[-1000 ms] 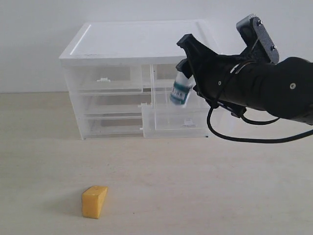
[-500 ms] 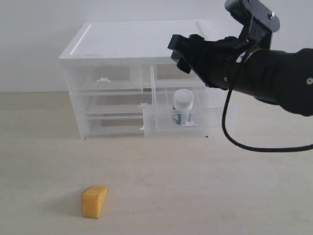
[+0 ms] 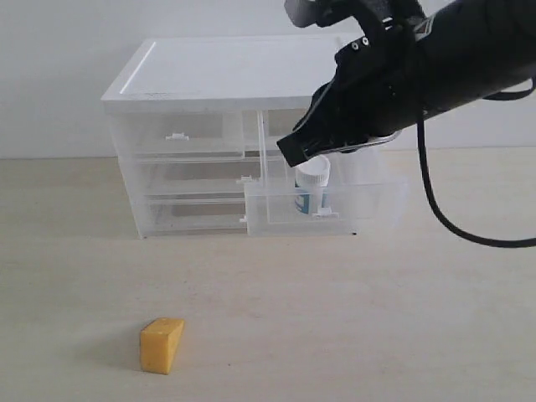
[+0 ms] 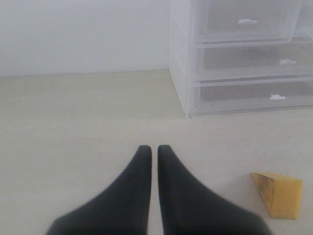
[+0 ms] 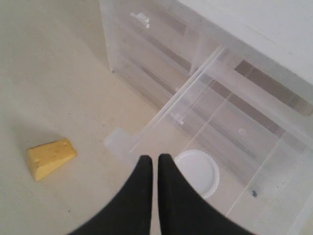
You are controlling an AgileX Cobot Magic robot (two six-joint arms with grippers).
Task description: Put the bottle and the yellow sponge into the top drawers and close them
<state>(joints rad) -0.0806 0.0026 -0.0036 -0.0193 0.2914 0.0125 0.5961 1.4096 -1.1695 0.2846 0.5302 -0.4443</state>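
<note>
Just below the right fingers (image 5: 145,169) — pressed together, holding nothing — the bottle (image 5: 196,172) stands upright in the open top drawer (image 3: 368,205), so they should probably drop before its front and push squarely at the handle tab (image 3: 325,214).

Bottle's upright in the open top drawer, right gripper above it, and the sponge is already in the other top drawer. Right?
No. The exterior view shows the yellow sponge lying on the table in front of the cabinet, not in a drawer. The rest holds: the bottle stands upright in the open top drawer, right gripper above it.
</note>
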